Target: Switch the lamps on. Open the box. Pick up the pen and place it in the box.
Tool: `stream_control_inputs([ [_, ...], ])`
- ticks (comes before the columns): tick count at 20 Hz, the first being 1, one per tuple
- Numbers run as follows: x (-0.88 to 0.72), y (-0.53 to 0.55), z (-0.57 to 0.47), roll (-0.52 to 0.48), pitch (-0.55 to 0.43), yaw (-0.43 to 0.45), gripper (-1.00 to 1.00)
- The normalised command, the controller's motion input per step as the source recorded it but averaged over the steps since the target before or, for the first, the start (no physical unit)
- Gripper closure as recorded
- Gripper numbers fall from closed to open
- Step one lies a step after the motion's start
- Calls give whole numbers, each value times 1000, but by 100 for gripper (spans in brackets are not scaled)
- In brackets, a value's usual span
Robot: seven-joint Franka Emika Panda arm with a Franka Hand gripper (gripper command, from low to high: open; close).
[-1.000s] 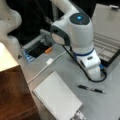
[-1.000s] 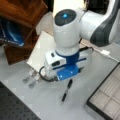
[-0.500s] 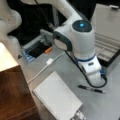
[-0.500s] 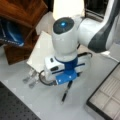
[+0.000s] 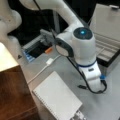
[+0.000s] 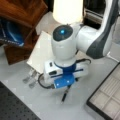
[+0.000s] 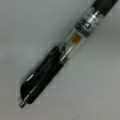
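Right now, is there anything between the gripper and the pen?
No. In a front view the gripper is low over the pen, nothing between. The wrist view shows only the pen lying on bare grey table.

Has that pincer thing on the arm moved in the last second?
Yes. In a front view the pincer has come down toward the table, nearing the pen, which now shows only partly below it; the notepad stayed put.
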Motion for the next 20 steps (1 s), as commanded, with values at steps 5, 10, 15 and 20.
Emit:
stream_control_inputs([
  [5,169,-19,-55,-52,40,-48,-100],
  [10,179,3,-58,-72,38,-30,-100],
  [15,173,71,-34,-55,34,-31,-100],
  [20,179,111,-19,-50,18,-45,-100],
])
